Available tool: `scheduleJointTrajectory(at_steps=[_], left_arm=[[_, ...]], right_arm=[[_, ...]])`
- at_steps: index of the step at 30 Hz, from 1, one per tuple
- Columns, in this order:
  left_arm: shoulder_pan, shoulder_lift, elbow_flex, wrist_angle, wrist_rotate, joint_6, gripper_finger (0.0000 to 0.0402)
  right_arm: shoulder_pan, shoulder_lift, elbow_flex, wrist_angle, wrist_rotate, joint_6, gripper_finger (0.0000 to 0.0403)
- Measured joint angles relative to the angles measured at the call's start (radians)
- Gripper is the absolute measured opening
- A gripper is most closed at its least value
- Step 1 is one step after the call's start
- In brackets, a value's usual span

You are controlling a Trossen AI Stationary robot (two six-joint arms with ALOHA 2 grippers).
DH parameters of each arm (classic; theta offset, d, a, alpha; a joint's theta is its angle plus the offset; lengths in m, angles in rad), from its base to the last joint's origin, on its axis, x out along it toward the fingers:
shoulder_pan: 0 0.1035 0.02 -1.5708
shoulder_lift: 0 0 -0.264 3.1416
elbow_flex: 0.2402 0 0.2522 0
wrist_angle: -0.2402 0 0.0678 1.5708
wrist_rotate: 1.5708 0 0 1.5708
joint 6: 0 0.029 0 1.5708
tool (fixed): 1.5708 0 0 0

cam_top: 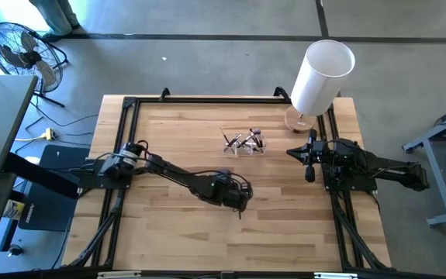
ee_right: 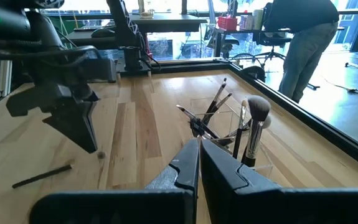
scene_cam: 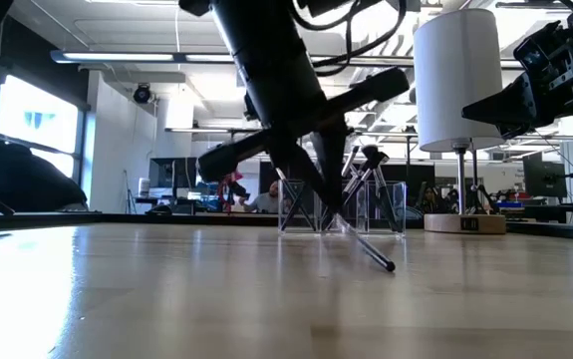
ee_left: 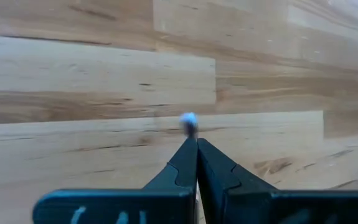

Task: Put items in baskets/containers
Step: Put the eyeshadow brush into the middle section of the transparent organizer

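Both tools are clenched: the left tool [cam_top: 240,208] points down pinching a brush [scene_cam: 366,247], the right tool [cam_top: 309,172] waits empty.

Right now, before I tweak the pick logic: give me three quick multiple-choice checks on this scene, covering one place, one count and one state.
1. Where does the white cylinder stand?
A. the table's far right corner
B. its near left corner
C. dead centre

2. How many brushes show outside the clear tray?
A. none
B. one
C. five

3. What is the left gripper doing?
A. wide open, high up
B. shut on a brush at the tabletop
C. out of view

Key: 1 A, since the high view puts it at the far corner by the right arm. 2 B, since a single brush is out on the wood and the rest stand in the tray. 3 B, since its fingers meet on the brush, which is tilted with its free end on the wood.
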Motion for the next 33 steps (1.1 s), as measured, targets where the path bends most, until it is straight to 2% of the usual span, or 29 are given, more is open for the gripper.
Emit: scheduleJointTrajectory(at_steps=[9, 18, 24, 33], left_arm=[[0.000, -0.005, 0.060, -0.116, -0.020, 0.000, 0.0001], [0.029, -0.005, 0.061, -0.075, 0.000, 0.001, 0.0004], [0.057, -0.005, 0.061, -0.020, 0.010, 0.105, 0.0036], [0.093, -0.005, 0.061, 0.000, 0.053, 0.137, 0.0099]], right_arm=[[0.000, 0.000, 0.000, 0.000, 0.000, 0.000, 0.0012], [0.000, 0.000, 0.000, 0.000, 0.000, 0.000, 0.0012], [0.000, 0.000, 0.000, 0.000, 0.000, 0.000, 0.0012], [0.000, 0.000, 0.000, 0.000, 0.000, 0.000, 0.0012]])
